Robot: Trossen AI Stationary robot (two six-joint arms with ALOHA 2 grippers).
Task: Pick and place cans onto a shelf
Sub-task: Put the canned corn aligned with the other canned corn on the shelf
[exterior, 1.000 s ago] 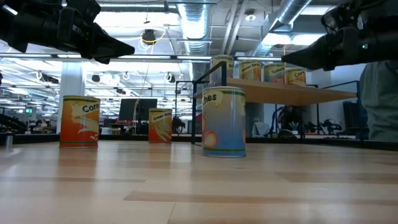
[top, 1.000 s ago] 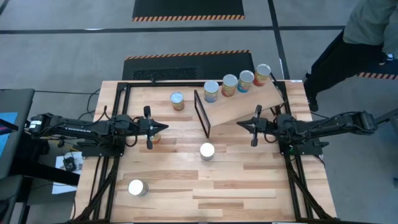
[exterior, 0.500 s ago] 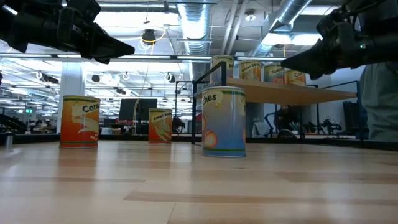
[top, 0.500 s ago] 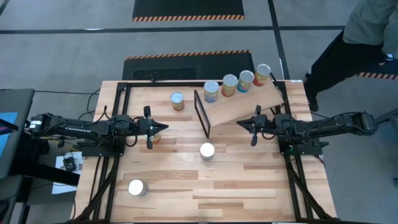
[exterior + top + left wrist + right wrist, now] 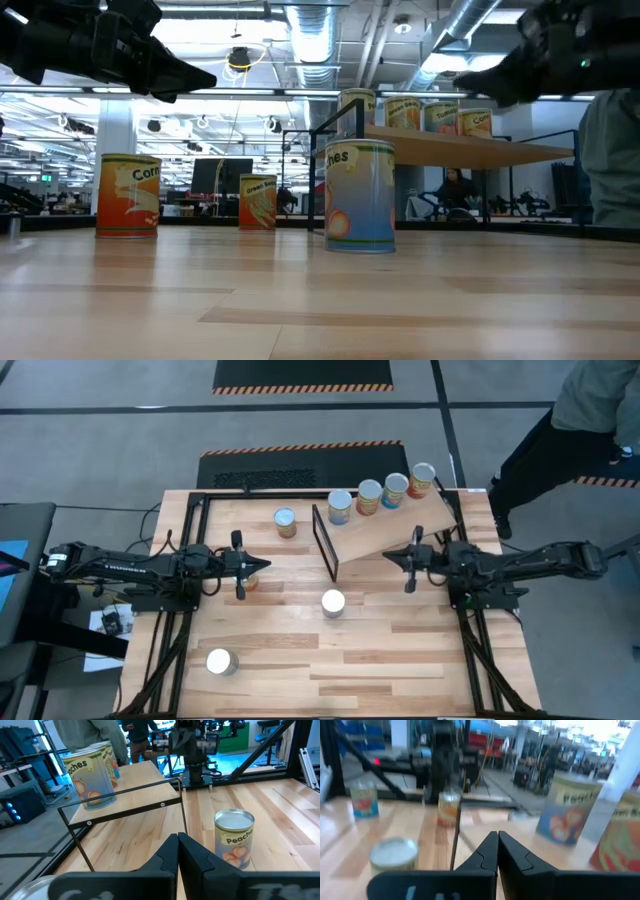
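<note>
Four cans (image 5: 381, 493) stand in a row along the far edge of the tilted light-wood shelf (image 5: 395, 528), whose black end frame (image 5: 323, 543) faces the table's left. Further cans stand upright on the table: one at the far side (image 5: 286, 522), one in the middle (image 5: 333, 603), one near the front left (image 5: 221, 661), and an orange one (image 5: 250, 582) just below my left gripper. My left gripper (image 5: 262, 564) is shut and empty, hovering left of the frame. My right gripper (image 5: 388, 556) is shut and empty, above the shelf's near edge.
A person (image 5: 570, 430) stands beyond the table's far right corner. Black frame rails (image 5: 190, 560) run along the table's sides. In the left wrist view the Peaches can (image 5: 234, 837) stands ahead, right of the shelf frame (image 5: 125, 812).
My right gripper has risen a little, staying shut. The cans have stayed in place.
</note>
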